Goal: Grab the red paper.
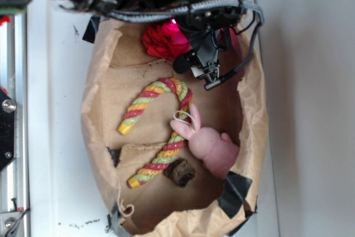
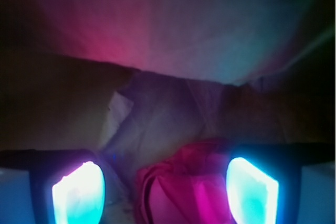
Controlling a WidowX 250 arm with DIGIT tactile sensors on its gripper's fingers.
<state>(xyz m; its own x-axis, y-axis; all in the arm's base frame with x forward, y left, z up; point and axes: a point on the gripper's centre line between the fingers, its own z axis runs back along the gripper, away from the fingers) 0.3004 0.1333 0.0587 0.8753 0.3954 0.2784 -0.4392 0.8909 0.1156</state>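
The red paper (image 2: 181, 184) sits between the gripper (image 2: 165, 190)'s spread-apart jaws, nearer the right pad (image 2: 251, 190). It is a crumpled, folded bright red wad

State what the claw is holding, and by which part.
Nothing held yet: the claw is open, its glowing fingers on either side of the red paper, not closed on it.

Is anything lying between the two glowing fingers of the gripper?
Yes. In the wrist view the crumpled red paper wad sits between the glowing fingers of the gripper, nearer the right one; nothing else intervenes.
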